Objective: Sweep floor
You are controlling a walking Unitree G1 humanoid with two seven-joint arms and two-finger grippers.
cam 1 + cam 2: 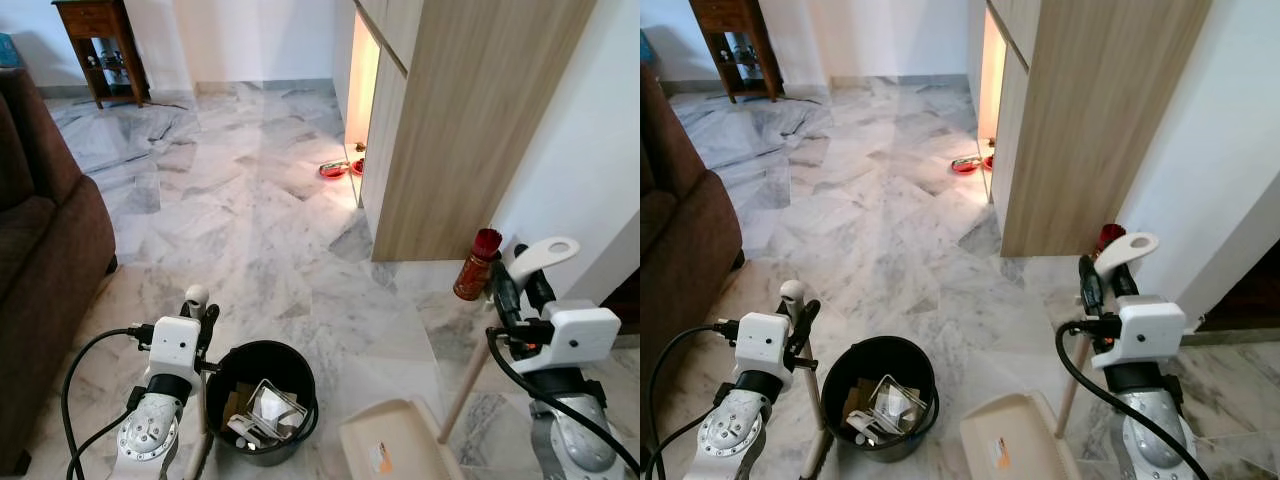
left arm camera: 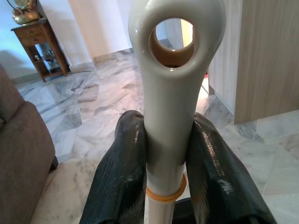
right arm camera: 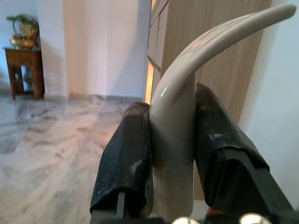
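Clamped between the two black fingers of the left gripper (image 2: 170,154) is the pale grey broom handle (image 2: 170,93), gripped just below its hanging loop and above a yellow ring; in the head views this handle stands upright just beside the black bin (image 1: 262,400), which holds cardboard and crumpled wrappers. A second handle, the curved cream dustpan handle (image 3: 180,126), is pinched between the fingers of the right gripper (image 3: 173,154), its hooked top (image 1: 545,255) rising near the white wall. From it a wooden stick (image 1: 462,385) slopes down to the cream dustpan (image 1: 395,440), which rests on the marble floor (image 1: 260,230) just beside the bin. A brown bottle with a red top (image 1: 476,265) is seen near the foot of the wooden cabinet (image 1: 470,120). A brown sofa (image 1: 45,270) lies along the floor's left edge, and a dark wooden side table (image 1: 100,45) stands in the far left corner.
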